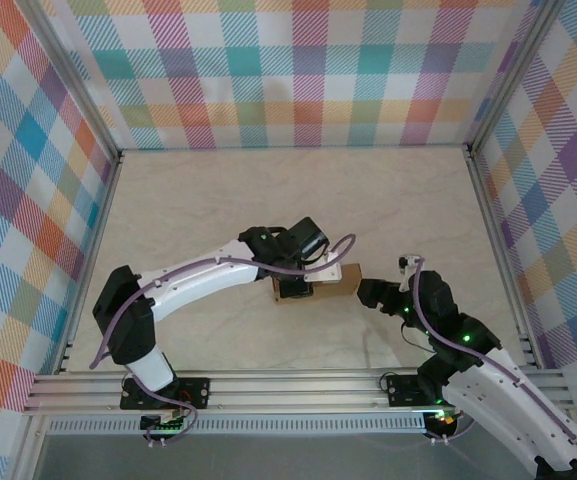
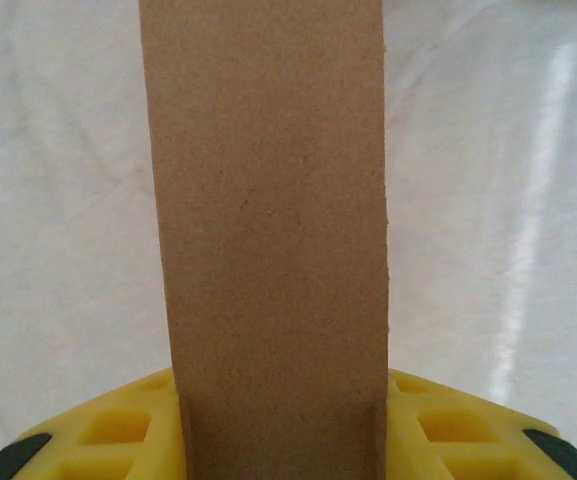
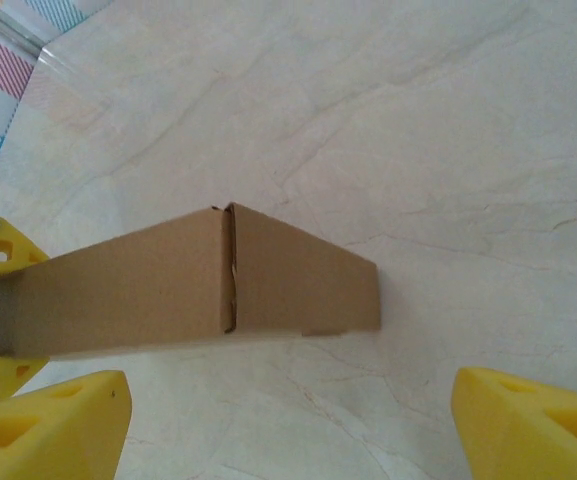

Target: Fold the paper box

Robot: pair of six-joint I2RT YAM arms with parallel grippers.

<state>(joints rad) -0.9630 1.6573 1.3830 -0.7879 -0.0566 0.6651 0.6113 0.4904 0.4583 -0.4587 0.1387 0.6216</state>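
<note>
Near the middle of the pale marbled desk [image 1: 218, 200], the plain brown cardboard paper box [image 1: 318, 283] is already a closed, long rectangular shape. It lies crosswise between the two arms. The left end effector [image 1: 293, 291] grips it: in the left wrist view the box [image 2: 268, 250] runs straight up from between the yellow fingers [image 2: 118, 428], which press on its two sides. The right end effector [image 3: 288, 430] is open, its yellow fingers [image 3: 48, 425] spread wide with nothing between them, just short of the box's free end [image 3: 308, 285]. A vertical seam [image 3: 228, 270] shows on the facing side, where two panels meet with a slight gap. Whether the box rests on the desk or hangs just above it, I cannot tell. By my reading the folding is nearly finished, and the step in hand is moving the box away with the left gripper. The next move seems to call for the left arm to carry the box away from the right arm and let it go, without crushing the thin walls.
</note>
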